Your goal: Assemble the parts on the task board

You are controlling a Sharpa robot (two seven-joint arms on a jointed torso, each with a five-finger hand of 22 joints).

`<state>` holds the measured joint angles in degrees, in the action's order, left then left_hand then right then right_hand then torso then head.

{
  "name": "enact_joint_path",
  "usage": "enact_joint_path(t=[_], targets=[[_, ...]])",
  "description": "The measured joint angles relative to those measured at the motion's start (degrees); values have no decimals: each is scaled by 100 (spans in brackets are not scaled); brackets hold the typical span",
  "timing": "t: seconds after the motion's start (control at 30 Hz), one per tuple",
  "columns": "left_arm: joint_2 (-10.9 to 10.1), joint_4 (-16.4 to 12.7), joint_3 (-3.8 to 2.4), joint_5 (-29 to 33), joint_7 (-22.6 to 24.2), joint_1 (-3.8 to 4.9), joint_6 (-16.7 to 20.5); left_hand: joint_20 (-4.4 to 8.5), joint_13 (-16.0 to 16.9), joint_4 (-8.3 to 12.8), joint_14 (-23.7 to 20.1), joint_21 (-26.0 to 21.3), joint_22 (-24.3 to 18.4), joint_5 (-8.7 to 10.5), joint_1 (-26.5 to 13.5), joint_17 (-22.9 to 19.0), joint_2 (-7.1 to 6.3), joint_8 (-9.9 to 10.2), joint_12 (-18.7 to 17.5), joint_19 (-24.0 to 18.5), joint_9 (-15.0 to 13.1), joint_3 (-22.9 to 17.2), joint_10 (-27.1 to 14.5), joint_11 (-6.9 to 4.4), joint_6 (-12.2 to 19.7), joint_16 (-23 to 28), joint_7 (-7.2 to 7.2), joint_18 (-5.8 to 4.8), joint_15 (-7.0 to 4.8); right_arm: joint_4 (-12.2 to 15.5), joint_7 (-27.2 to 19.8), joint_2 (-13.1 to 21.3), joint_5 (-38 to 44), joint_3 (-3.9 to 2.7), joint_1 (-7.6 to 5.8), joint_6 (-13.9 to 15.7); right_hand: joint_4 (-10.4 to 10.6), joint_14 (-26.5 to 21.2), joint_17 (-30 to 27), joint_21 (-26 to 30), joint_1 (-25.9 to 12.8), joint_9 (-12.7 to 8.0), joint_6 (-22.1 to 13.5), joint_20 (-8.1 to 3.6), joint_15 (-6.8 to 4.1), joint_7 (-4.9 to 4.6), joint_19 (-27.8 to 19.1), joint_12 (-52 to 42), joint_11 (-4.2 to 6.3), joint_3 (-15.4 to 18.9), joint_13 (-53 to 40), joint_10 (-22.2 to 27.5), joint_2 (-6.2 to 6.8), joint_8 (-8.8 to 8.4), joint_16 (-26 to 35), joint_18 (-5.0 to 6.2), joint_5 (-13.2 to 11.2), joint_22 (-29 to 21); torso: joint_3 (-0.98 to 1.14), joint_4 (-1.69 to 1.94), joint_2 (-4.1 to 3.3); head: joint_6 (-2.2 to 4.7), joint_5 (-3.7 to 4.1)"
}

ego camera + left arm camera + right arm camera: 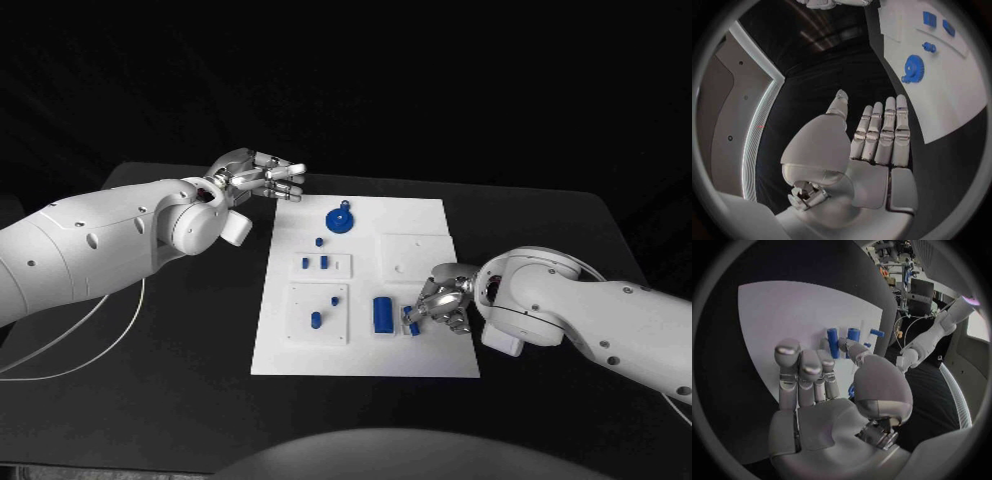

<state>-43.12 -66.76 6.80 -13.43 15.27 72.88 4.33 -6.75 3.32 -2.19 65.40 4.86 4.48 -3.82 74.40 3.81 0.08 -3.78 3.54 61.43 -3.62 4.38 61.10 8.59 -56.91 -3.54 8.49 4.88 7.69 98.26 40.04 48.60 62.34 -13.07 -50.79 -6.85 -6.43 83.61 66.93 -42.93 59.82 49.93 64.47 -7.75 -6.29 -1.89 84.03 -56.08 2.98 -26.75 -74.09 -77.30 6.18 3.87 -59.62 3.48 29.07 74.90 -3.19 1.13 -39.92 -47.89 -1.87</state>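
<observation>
Nearest the robot, the black bench [159, 400] lies bare in front of the white task board [433, 355], whose near edge runs straight across with open dark surface on both sides of it. The right hand [438, 300] rests low over the board's near right part, just inside its right edge, fingers bent down toward a small blue part [413, 327]; in the right wrist view that hand [826, 385] has its fingers close together and curled over the white plate [786, 315], with blue showing under the thumb, but whether it actually pinches the piece I cannot tell. Just beside it to the left stands a taller blue block [382, 313], and further left a raised square plate [319, 312] carries two small blue pegs. Mid-board, two small blue pieces [325, 262] sit on a low white rectangle, and an empty raised square [418, 252] lies to their right. Near the far edge lies a blue gear [339, 220], well apart from both hands. The left hand [260, 178] hovers off the board's far left corner, above bare bench, fingers straight, side by side, holding nothing; the left wrist view shows the hand [873, 145] flat with the gear [912, 67] and board [954, 100] beyond its fingertips.
</observation>
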Motion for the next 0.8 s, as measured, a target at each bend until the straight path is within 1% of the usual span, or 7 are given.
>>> enact_joint_path(t=[0.17,0.47,0.53,0.6,0.67,0.73,0.8], targets=[[2,-1,0,-1,1,0,0,0,0,0,0,0,0,0,0,0,0,0,0,0,0,0,0,0,0,0,0,0,0,-9,-13,-18,20,16,-8,2,-16,0,0,0,11,-67,-10,0,0,17,0,0,0,16,6,0,-11,12,0,0,-49,0,-1,-1,0,-3,-5],[3,-2,0,-2,1,0,0,0,0,0,0,0,0,0,0,0,0,0,0,0,0,0,0,0,0,0,0,0,0,-20,-27,-32,45,27,-11,19,-27,0,-1,34,15,-325,33,0,0,60,0,0,1,26,6,-1,-8,-9,0,0,-596,0,0,-2,1,-4,-11],[3,-2,0,-3,1,0,0,0,0,0,0,0,0,0,0,0,0,0,0,0,0,0,0,0,0,0,0,0,0,-20,-30,-33,48,28,-12,23,46,0,-1,34,46,-401,35,0,0,63,0,0,2,30,6,-2,23,-9,0,1,-662,0,0,-2,1,-4,-12],[3,-2,0,-3,1,0,0,0,0,0,0,0,0,0,0,0,0,0,0,0,0,0,0,0,0,0,0,0,0,-20,-30,-33,53,32,-12,25,179,0,-1,34,99,-444,42,0,0,69,0,0,22,156,5,-23,76,-5,0,0,-733,0,0,-2,1,-4,-14],[3,-2,0,-3,1,0,0,0,0,0,0,0,0,0,0,0,0,0,0,0,0,0,0,0,0,0,0,0,0,-22,-30,-29,59,34,-11,26,285,0,-1,34,113,-515,42,0,0,71,0,0,51,252,5,-52,91,7,0,0,-765,0,-1,-2,1,-4,-16],[3,-2,0,-3,1,0,0,0,0,0,0,0,0,0,0,0,0,0,0,0,0,0,0,0,0,0,0,0,0,-26,-28,-25,65,37,-8,27,354,0,-1,34,111,-539,22,0,0,91,0,0,62,320,5,-64,92,7,0,0,-886,0,-1,-2,1,-2,-17],[3,-1,0,-4,1,0,0,0,0,0,0,0,0,0,0,0,0,0,0,0,0,0,0,0,0,0,0,0,0,-27,-24,-22,68,42,-5,27,443,0,-1,34,148,-561,11,0,0,100,0,0,74,373,5,-75,146,6,0,0,-983,0,-1,-1,1,-2,-18]])
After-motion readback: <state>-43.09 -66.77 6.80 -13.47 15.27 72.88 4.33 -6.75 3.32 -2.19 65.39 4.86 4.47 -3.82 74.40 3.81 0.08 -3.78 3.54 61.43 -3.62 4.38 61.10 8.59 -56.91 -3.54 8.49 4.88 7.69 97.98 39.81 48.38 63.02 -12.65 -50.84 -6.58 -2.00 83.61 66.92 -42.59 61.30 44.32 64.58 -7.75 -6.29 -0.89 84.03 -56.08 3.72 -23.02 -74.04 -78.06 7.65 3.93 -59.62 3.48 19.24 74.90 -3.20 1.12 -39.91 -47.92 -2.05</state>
